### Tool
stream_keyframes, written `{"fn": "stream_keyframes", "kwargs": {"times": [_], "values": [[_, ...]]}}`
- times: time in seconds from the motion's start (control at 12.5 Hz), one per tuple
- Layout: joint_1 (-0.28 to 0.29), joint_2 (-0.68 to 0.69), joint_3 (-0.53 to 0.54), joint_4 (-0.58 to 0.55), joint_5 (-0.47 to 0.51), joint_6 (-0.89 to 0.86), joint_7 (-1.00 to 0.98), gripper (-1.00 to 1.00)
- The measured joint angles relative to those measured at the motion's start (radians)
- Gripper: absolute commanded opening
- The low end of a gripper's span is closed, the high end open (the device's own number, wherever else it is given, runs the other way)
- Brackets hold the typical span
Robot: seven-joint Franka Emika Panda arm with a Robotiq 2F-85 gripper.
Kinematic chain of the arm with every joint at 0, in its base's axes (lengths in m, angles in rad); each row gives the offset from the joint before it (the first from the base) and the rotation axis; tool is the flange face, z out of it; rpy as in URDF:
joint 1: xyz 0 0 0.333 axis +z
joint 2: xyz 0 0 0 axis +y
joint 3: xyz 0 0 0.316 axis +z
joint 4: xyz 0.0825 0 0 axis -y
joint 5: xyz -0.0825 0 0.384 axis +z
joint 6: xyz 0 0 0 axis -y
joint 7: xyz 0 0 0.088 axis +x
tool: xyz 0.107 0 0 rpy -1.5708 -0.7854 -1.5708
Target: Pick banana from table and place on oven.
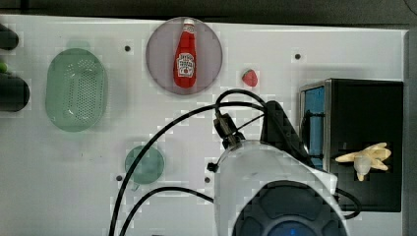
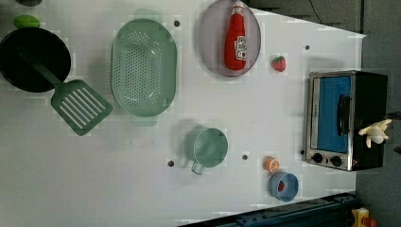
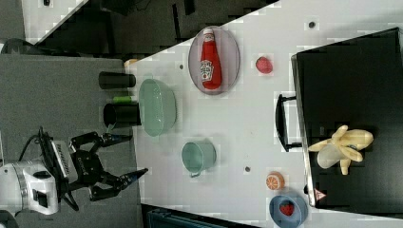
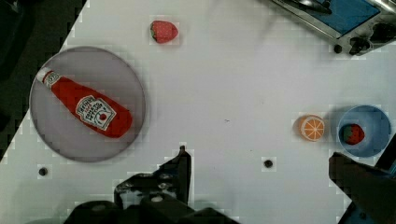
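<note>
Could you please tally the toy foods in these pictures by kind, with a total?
banana: 1, lying on the oven
ketchup bottle: 1
strawberries: 2
orange slice: 1
Total: 5

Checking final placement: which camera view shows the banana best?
The right view: the banana lies large and unobstructed on the oven top, prongs distinct. The top view shows it smaller; the left view shows it tiny at the oven's edge.

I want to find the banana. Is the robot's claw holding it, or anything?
No, nothing. The gripper is open and empty, high above the table. The banana lies on the oven.
</note>
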Motion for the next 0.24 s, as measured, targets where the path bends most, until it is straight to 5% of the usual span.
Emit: {"fn": "stream_keyframes", "kwargs": {"times": [0.24], "values": [[-0.006, 0.005, 0.005, -0.006, -0.021, -0.002, -0.007, 1.0]]}}
